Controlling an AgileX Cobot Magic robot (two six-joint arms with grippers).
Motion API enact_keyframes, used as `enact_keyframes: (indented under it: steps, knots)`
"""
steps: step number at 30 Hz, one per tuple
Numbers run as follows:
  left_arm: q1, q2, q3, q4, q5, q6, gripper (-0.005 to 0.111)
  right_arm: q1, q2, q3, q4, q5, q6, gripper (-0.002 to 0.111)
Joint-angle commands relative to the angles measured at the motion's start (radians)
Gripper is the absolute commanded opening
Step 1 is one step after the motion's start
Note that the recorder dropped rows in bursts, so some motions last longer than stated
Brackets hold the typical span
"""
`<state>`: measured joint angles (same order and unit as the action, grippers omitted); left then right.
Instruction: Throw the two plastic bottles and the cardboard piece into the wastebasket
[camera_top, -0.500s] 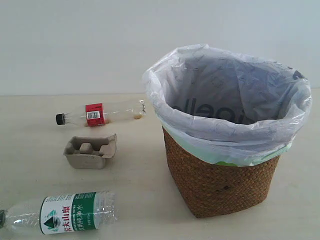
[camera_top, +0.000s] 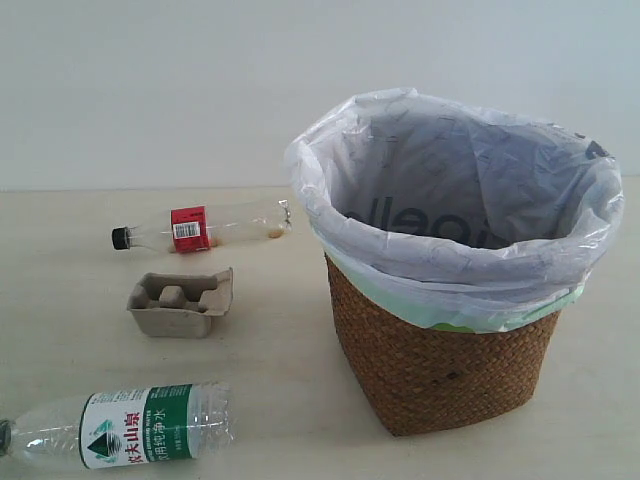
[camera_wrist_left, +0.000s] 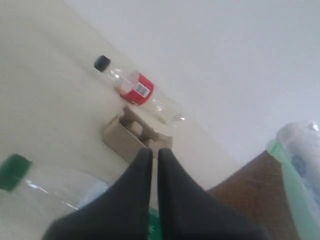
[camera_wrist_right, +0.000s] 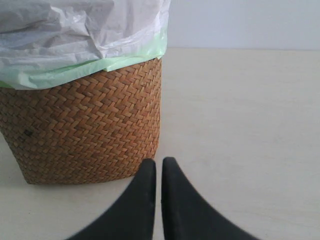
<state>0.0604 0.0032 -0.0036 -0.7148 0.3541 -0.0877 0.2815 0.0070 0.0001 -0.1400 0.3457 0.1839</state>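
The wicker wastebasket (camera_top: 440, 350) with its white bag liner stands right of centre. On the table to its left lie the red-label bottle (camera_top: 200, 228) at the back, the cardboard piece (camera_top: 180, 303) in the middle, and the green-label bottle (camera_top: 130, 428) at the front. Neither arm appears in the exterior view. My left gripper (camera_wrist_left: 154, 151) is shut and empty above the green-label bottle (camera_wrist_left: 50, 187), with the cardboard piece (camera_wrist_left: 130, 132) and red-label bottle (camera_wrist_left: 137, 90) beyond. My right gripper (camera_wrist_right: 158, 162) is shut and empty, near the foot of the wastebasket (camera_wrist_right: 85, 125).
A pale wall runs behind the beige table (camera_top: 280, 330). Bare tabletop (camera_wrist_right: 240, 125) stretches beside the wastebasket in the right wrist view. The wastebasket's brown side (camera_wrist_left: 250, 200) shows at the edge of the left wrist view.
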Motion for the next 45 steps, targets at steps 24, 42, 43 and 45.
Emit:
enact_keyframes:
  steps: [24, 42, 43, 45]
  knots:
    - [0.004, -0.003, -0.007, -0.646, 0.129, 0.594, 0.004, -0.004, -0.007, 0.000, -0.001, -0.011, -0.007, 0.000]
    - [-0.072, 1.088, -0.846, 0.074, 0.840, 0.689, 0.004, -0.004, -0.007, 0.000, -0.001, -0.011, -0.007, 0.000]
    - [-0.072, 1.113, -0.846, 0.074, 0.805, 0.629, 0.004, -0.004, -0.007, 0.000, -0.001, -0.011, -0.007, 0.000]
    - [-0.072, 1.157, -0.846, 0.081, 0.766, 0.544, 0.010, -0.004, -0.007, 0.000, -0.001, -0.011, -0.007, 0.000]
